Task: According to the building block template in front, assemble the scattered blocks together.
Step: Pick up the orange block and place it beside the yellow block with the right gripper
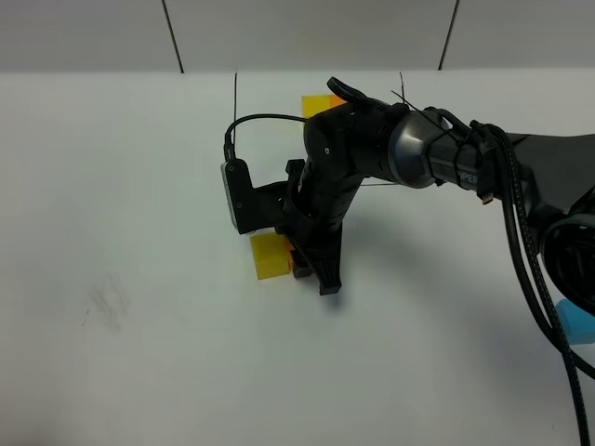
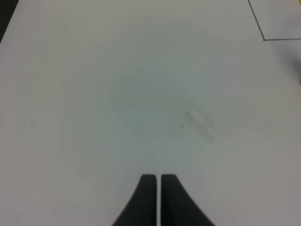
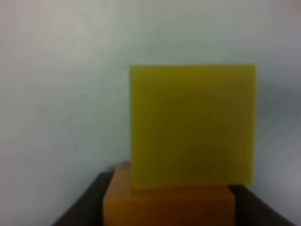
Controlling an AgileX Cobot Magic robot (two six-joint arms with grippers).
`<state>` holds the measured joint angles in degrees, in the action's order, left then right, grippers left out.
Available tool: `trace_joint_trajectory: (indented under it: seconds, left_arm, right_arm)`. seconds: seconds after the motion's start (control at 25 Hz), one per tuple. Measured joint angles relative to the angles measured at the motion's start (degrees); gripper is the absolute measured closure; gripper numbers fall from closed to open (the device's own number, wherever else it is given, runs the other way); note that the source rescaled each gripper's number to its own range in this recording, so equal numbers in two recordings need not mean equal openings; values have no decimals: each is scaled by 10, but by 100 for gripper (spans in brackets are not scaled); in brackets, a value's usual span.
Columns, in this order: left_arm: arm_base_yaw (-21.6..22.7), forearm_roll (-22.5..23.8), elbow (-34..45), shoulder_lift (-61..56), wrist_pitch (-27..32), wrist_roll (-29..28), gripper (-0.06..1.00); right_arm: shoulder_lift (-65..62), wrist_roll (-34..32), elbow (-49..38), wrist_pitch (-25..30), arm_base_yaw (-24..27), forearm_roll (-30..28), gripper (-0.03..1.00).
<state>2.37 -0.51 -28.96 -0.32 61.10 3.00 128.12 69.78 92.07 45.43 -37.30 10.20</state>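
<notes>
My right gripper (image 1: 311, 269) reaches across to the table's middle and is shut on the orange cube (image 3: 169, 209), which sits between its dark fingers (image 3: 87, 200). The yellow cube (image 1: 270, 255) (image 3: 193, 125) rests on the table directly against the orange one. The light blue cube (image 1: 577, 322) lies apart at the right edge, partly behind cables. Behind the arm, the template (image 1: 316, 104) shows only its yellow part and a sliver of orange; the rest is hidden. My left gripper (image 2: 155, 181) is shut and empty over bare table.
Black outline lines (image 1: 236, 98) of the template's rectangle stand at the back centre. A faint smudge (image 1: 107, 302) marks the white table on the left. The right arm's cables (image 1: 530, 251) trail down the right side.
</notes>
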Motion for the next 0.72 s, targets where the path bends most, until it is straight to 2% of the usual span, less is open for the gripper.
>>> trace_joint_trajectory:
  seconds: [0.72]
  left_arm:
    - [0,0,0,0,1,0,94]
  right_arm:
    - [16,34,11,-15,0,11,47]
